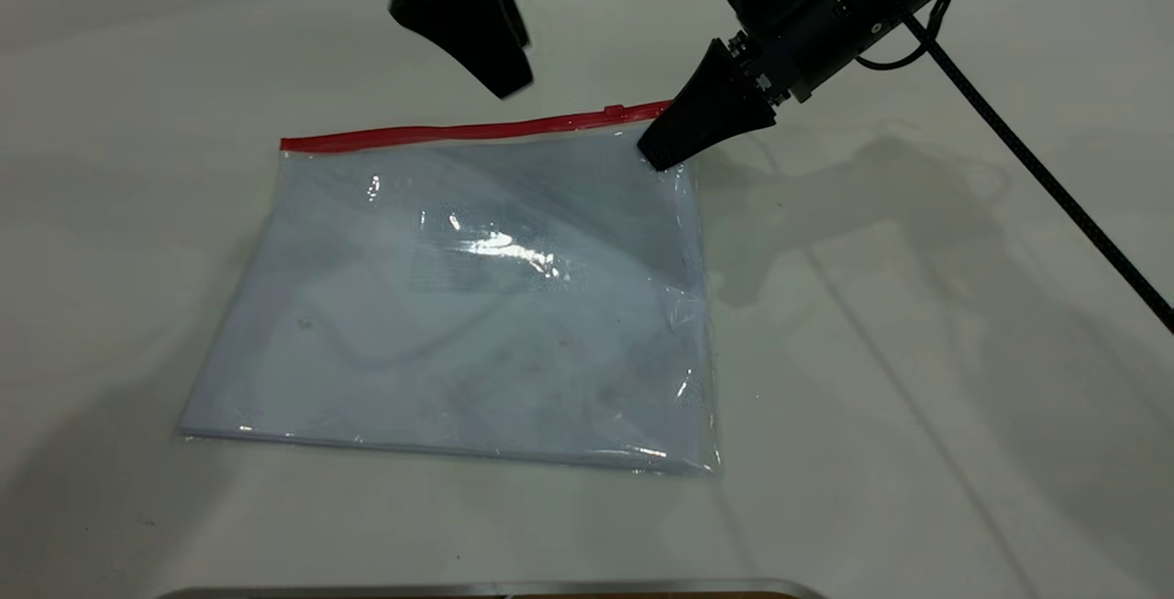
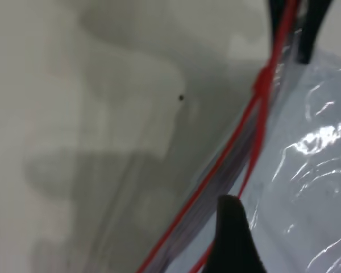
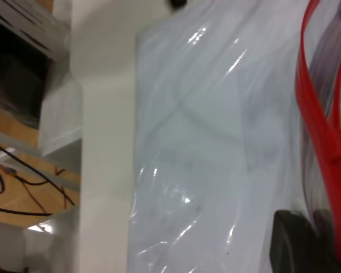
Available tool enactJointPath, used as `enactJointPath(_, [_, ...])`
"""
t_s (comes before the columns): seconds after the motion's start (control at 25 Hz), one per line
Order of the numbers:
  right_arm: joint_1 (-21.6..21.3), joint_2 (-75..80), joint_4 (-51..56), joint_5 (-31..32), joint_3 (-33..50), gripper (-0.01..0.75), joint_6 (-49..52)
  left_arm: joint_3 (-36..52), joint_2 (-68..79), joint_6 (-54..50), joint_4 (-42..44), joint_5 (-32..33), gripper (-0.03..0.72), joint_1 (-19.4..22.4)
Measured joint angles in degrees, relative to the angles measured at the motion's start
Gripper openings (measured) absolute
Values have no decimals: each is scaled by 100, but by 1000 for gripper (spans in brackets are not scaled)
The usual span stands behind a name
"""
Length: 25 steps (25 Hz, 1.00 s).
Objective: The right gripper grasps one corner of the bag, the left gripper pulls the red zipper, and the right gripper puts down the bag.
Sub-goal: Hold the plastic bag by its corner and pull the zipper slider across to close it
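White table (image 1: 917, 351) carries the bag (image 1: 477, 305), lying flat near the middle, white sheets inside, glare across the plastic. Red zipper (image 1: 459, 131) runs along its far long edge; the two red tracks are parted along most of the length, seen in the left wrist view (image 2: 256, 114), and the small slider tab (image 1: 613, 110) sits near the right end of the strip. Right arm slants down from the upper right, thick braided cable (image 1: 1055, 186) trailing off toward the right edge. Right gripper (image 1: 662, 154) has its wedge jaws pressed together on the corner of the bag (image 1: 674, 168) where the red strip ends. Left gripper (image 1: 504, 76) hangs clear above the zipper's middle, tip pointing down, not touching; its fingers are spread.
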Motion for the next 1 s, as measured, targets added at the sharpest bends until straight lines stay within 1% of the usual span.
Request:
enactJointPath(0.28, [115,0,19,-95,0,32,-137,0,198,381,-32,-101,589,-275])
enactJointPath(0.56, [120,0,19,-95,0,32,-168,0,396,485,-206,-524,589,-294])
enactJointPath(0.8, [121,0,19,-95,0,32,-168,0,506,820,-714,-588,589,-294])
enactJointPath(1.0, [121,0,19,-95,0,32,-168,0,513,854,-791,-605,589,-294])
